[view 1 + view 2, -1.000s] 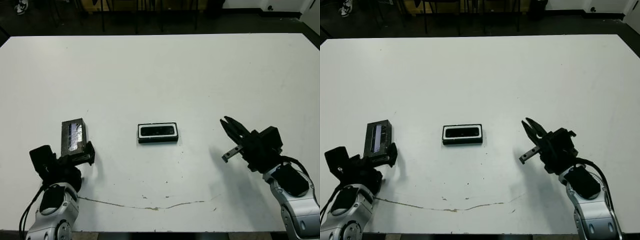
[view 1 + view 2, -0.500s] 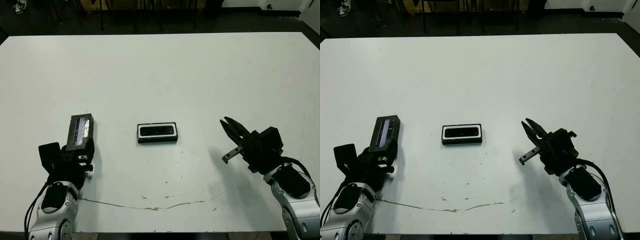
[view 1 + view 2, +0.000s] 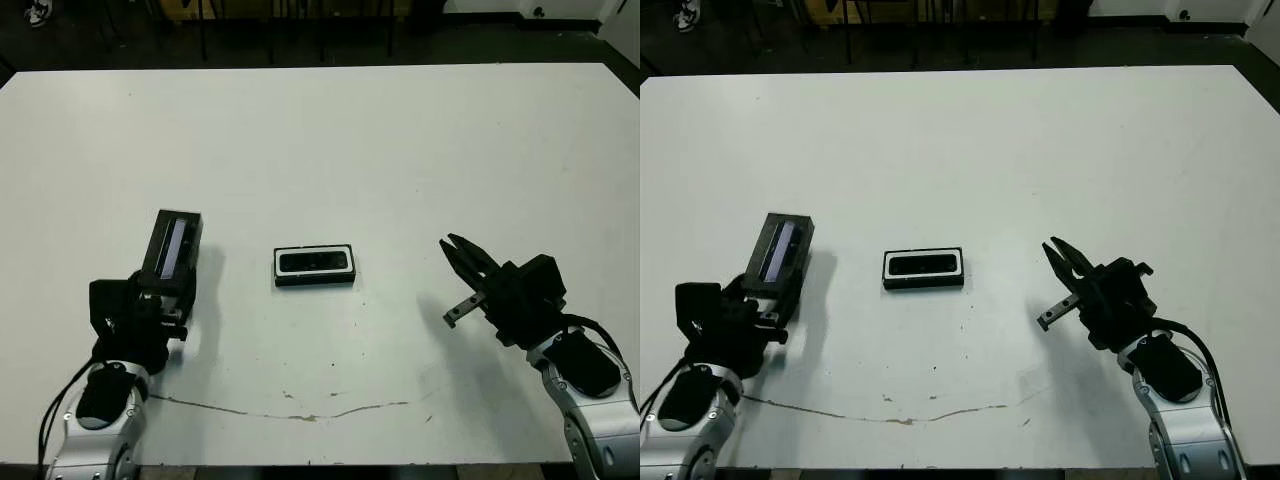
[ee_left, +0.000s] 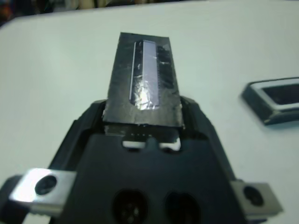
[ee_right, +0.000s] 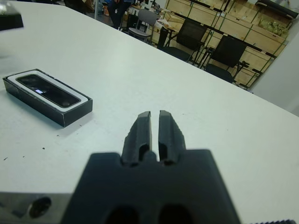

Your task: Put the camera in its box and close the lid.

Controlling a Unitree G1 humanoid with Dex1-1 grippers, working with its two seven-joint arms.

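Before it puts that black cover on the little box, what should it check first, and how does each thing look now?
1. Camera lies inside the box: ok.
2. Lid gripped by the left gripper: ok, its end sits between the jaws.
3. Lid over the box: not ok, it is off to the robot's left, apart from the box.
4. Lid turned level with the box: not ok, it is tilted, greyish face up.
5. Right gripper clear of the box: ok, it is apart from it, jaws closed on nothing.
6. Table around the box clear: ok.
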